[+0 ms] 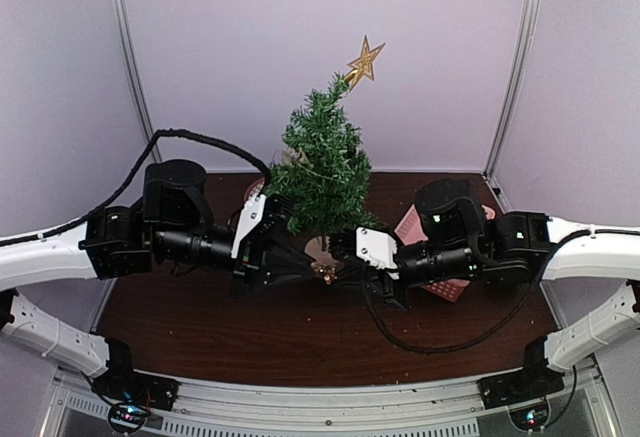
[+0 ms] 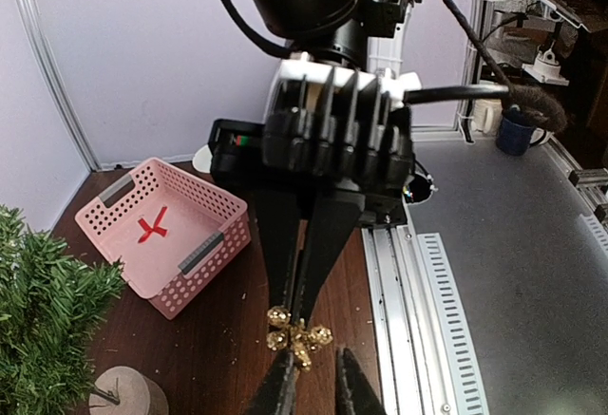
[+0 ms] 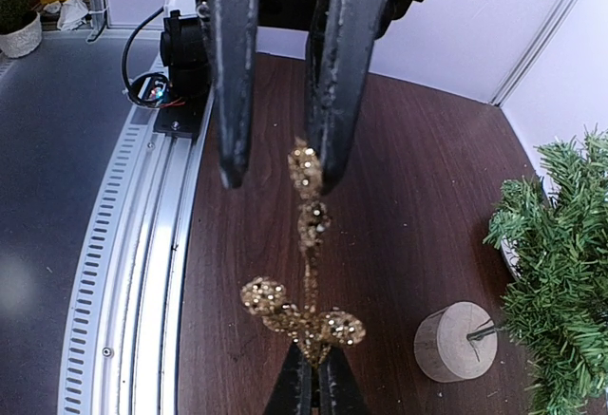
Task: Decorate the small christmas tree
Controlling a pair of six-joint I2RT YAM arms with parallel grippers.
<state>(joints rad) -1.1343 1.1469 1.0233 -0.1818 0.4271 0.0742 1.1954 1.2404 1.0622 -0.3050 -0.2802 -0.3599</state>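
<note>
Small christmas tree [image 1: 322, 162] stands upright at the middle of the dark table [image 1: 300, 342], toward the back, on its round wooden stump [image 3: 456, 341]. A gold star [image 1: 365, 60] is already at its top. Just in front of the stump, both arms meet well above the table around one gold glitter ornament [image 3: 306, 315].

The right gripper [image 3: 312, 369] is closed on the bow-like end of this ornament, and the thin other end reaches toward the left gripper [image 3: 278, 179]. The jaws of the left gripper stand apart with a rather narrow gap. The thin end lies between them, against one finger [image 3: 332, 102]. It seems that this finger touches the glitter, but from these views one cannot be sure that the left gripper has any hold on it.

So the step in hand looks like a passing of the ornament from one arm to the other, before it goes on a branch. The next move probably calls for the left gripper to shut firmly on the thin end before the right one lets go, because the piece is slim and could slip down to the table. After that, the ornament must be carried to the tree just beside and hooked over a branch without pushing the light tree over. A pink basket [image 2: 166, 235] with a red bow [image 2: 150, 229] inside sits near the right arm, so more decorating is likely to come.
</note>
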